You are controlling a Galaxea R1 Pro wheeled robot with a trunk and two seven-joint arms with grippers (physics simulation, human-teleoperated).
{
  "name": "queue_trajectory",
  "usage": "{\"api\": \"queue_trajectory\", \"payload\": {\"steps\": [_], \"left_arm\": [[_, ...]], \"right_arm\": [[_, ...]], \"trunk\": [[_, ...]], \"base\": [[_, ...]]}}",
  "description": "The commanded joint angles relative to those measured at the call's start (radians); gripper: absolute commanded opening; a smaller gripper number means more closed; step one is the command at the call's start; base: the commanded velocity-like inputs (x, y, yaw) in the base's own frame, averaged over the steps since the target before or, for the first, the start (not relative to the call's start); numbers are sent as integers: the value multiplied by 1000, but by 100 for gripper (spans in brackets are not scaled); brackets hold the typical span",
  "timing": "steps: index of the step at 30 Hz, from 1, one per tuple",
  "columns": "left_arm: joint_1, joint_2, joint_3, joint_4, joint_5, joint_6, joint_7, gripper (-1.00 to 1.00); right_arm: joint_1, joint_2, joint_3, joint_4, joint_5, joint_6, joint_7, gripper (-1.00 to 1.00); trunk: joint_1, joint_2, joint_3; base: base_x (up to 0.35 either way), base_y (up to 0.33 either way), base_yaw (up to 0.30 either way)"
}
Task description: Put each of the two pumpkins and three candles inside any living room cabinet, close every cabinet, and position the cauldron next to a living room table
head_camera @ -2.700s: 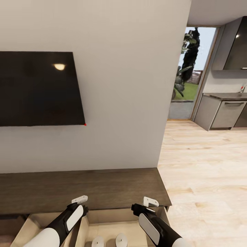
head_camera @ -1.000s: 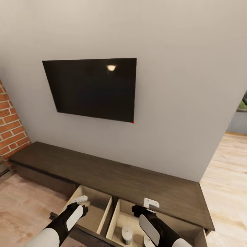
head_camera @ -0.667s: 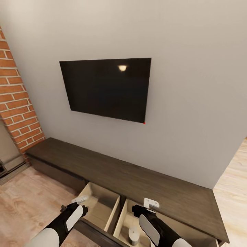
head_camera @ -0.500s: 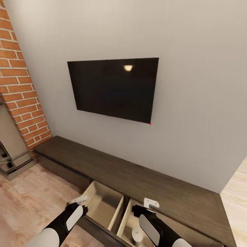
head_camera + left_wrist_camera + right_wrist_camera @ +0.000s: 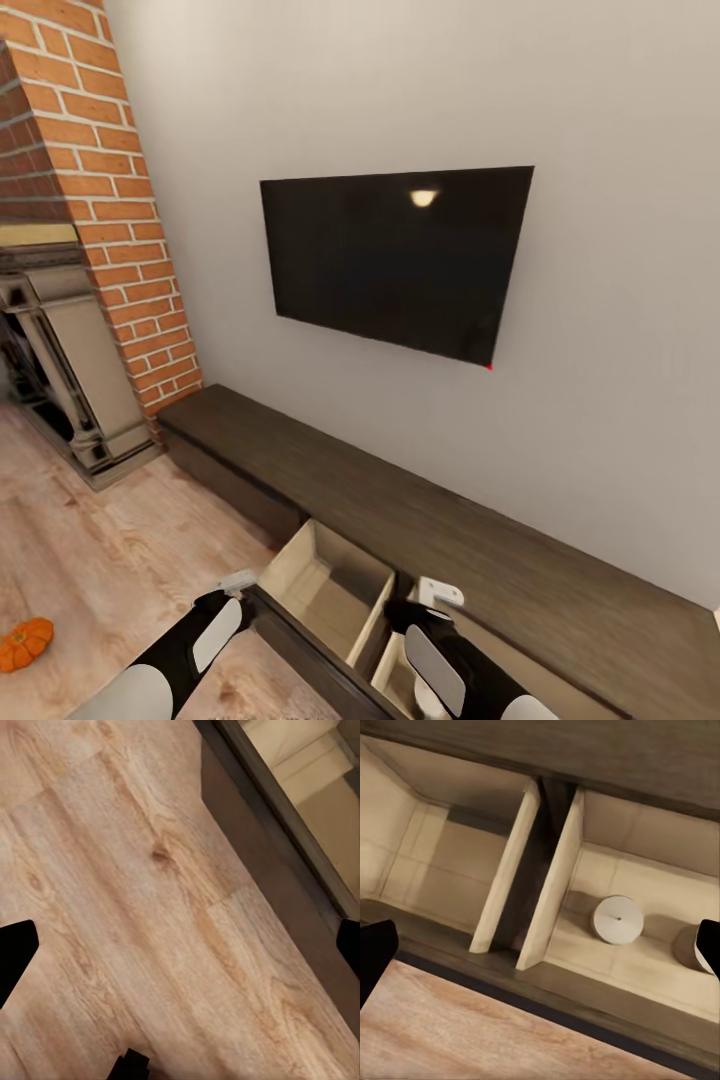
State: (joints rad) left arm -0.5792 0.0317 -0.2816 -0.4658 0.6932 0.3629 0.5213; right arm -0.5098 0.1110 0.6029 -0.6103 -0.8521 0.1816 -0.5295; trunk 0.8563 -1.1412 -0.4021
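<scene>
The long dark-brown cabinet (image 5: 420, 520) runs along the wall, with two drawers pulled out at its near end. In the right wrist view a cream candle (image 5: 617, 919) stands in one open drawer (image 5: 645, 945), and a second candle (image 5: 688, 947) sits at the frame edge, partly hidden by a fingertip. The other drawer (image 5: 442, 870) holds nothing. One orange pumpkin (image 5: 24, 643) lies on the plank floor at the far left. My left gripper (image 5: 237, 583) hangs open over bare floor (image 5: 180, 952). My right gripper (image 5: 438, 595) is open above the drawers (image 5: 540, 952).
A black TV (image 5: 400, 260) hangs on the wall above the cabinet. A brick chimney (image 5: 110, 200) and a beige-and-black fireplace surround (image 5: 60, 350) stand to the left. The dark drawer front (image 5: 310, 650) juts out over the floor between my arms.
The camera has swung left: the kitchen doorway left the picture, and the chimney, fireplace and pumpkin came in. Both arms keep the same pose in front of me.
</scene>
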Motion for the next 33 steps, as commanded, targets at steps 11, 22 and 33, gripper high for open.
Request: {"api": "queue_trajectory", "payload": {"steps": [11, 22, 33], "left_arm": [[-1, 2, -8, -2, 8, 4, 8, 100], [-1, 2, -8, -2, 11, 3, 8, 100], [-1, 3, -8, -2, 12, 1, 9, 100]], "right_arm": [[-1, -1, 5, -2, -4, 4, -7, 100], [-1, 0, 5, -2, -4, 4, -7, 100], [-1, 3, 5, 4, -4, 4, -7, 100]], "trunk": [[0, -1, -1], [0, -1, -1], [0, -1, -1]], "base": [[0, 0, 292], [0, 0, 292], [0, 0, 292]]}}
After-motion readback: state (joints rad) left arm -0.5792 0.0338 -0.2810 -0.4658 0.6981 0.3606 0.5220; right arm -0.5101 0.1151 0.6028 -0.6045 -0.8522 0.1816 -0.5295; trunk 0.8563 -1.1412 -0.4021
